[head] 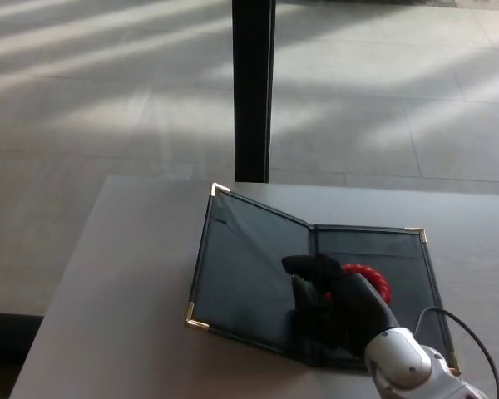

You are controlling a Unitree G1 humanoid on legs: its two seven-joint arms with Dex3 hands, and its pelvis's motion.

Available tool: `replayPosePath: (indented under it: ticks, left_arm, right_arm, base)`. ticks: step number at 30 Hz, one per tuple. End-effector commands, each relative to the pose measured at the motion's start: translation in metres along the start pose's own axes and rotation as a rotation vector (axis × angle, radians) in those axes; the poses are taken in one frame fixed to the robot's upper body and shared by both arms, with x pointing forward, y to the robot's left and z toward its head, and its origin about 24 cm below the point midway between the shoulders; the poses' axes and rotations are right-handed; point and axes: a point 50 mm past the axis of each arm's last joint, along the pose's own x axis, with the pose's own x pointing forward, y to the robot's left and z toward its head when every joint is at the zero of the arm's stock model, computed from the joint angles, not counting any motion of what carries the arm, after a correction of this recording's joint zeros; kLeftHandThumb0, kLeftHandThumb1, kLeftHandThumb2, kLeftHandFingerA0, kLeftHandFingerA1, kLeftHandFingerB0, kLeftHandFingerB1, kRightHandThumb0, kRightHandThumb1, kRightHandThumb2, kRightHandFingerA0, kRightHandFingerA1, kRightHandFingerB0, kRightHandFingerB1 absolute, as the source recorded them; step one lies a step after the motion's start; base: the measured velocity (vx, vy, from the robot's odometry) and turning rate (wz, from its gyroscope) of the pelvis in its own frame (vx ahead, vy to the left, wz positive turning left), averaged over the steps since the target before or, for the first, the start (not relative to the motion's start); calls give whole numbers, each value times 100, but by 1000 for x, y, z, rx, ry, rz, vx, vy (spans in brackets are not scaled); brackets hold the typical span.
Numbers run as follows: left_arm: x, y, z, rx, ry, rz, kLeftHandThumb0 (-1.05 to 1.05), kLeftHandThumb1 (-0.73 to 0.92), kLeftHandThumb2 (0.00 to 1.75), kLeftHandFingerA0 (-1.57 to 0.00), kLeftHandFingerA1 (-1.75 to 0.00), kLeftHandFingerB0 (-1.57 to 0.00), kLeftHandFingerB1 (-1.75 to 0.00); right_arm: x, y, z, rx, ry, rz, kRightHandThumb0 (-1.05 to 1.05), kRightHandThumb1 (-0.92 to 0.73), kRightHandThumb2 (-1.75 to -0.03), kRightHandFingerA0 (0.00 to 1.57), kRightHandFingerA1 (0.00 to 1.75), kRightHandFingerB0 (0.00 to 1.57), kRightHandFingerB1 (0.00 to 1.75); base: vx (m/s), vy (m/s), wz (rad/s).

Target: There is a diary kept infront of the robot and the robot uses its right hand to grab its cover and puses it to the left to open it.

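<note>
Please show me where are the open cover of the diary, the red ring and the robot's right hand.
open cover (245, 270): head view, on the middle of its inner face.
red ring (374, 275): head view, on its visible upper arc, beside the hand.
right hand (337, 307): head view, on the back of the hand.

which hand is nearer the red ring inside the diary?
Right. The right hand is above the open dark diary, overlapping the red ring from its near-left side. The left hand is not in view.

right hand (337, 309): black, thick fingers (308, 266); wrist: silver | cable: black, thin
</note>
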Motion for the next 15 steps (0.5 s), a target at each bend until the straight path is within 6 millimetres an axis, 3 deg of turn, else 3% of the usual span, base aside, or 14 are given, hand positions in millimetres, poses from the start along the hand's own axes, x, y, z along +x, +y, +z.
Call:
replayPosePath:
  ticks: [1,2,3,4,5,6,8,9,10,11,12,13,14,15]
  left_arm:
    - [1,2,9,45,-30,20,-105,92,106,-32,-160,-23,-138]
    - [1,1,9,40,-30,27,-105,92,106,-34,-159,-24,-138]
    - [1,0,9,38,-30,28,-93,60,143,-46,-120,0,-88]
    - [1,-1,9,38,-31,26,-93,60,143,-46,-120,0,-88]
    - [2,-2,10,40,-32,25,-105,92,106,-34,-160,-25,-141]
    - [2,-5,10,39,-32,20,-98,63,147,-44,-122,0,-91]
    - [2,-6,10,68,-34,11,-94,59,143,-48,-122,0,-88]
    - [2,-7,10,72,-34,-2,-84,54,137,-39,-111,-3,-85]
    - [2,-8,10,73,-34,-3,-84,54,137,-39,-111,-3,-85]
    - [2,-8,10,58,-37,-9,-105,92,105,-30,-160,-22,-138]
    - [3,-9,10,56,-39,-12,-105,92,105,-30,-160,-22,-138]
    - [3,-10,11,60,-42,-11,-105,92,105,-31,-160,-22,-137]
    - [3,-10,12,61,-42,-12,-105,92,104,-30,-159,-21,-137]
    - [3,-10,12,61,-42,-12,-105,92,104,-30,-159,-21,-137]
  right_arm:
    - [33,-48,14,-65,-23,-187,-85,-92,-72,42,89,22,45]
    - [36,-47,17,-73,-39,-187,-71,-68,-115,64,94,5,49]
    - [38,-46,20,-71,-46,-189,-85,-92,-69,60,117,24,47]
    - [40,-45,22,-67,-46,-193,-85,-92,-69,60,117,24,47]
    - [42,-42,25,-49,-47,-193,-86,-91,-68,74,132,21,44]
    - [45,-40,30,-56,-54,-178,-88,-92,-69,71,146,27,46]
    - [50,-24,38,-80,-62,-137,-86,-92,-68,55,79,22,45]
    - [52,-16,42,-96,-55,-115,-87,-92,-68,67,101,20,43]
    - [52,-17,42,-95,-55,-117,-87,-92,-68,67,101,20,43]
    - [54,-2,45,-137,-77,-76,-87,-72,-108,84,100,15,51]
    - [54,-1,45,-140,-82,-74,-87,-72,-108,84,100,15,51]
    - [55,15,49,-156,-98,-27,-92,-92,-68,79,98,20,41]
    - [53,23,51,-151,-117,6,-92,-92,-68,65,88,18,41]
    - [53,26,51,-148,-125,18,-92,-92,-68,65,88,18,41]
  base:
    - [0,0,0]
    - [0,0,0]
    - [0,0,0]
    - [0,0,0]
    - [0,0,0]
    - [0,0,0]
    - [0,0,0]
    - [0,0,0]
    - [0,0,0]
    - [0,0,0]
    - [0,0,0]
    - [0,0,0]
    - [0,0,0]
    - [0,0,0]
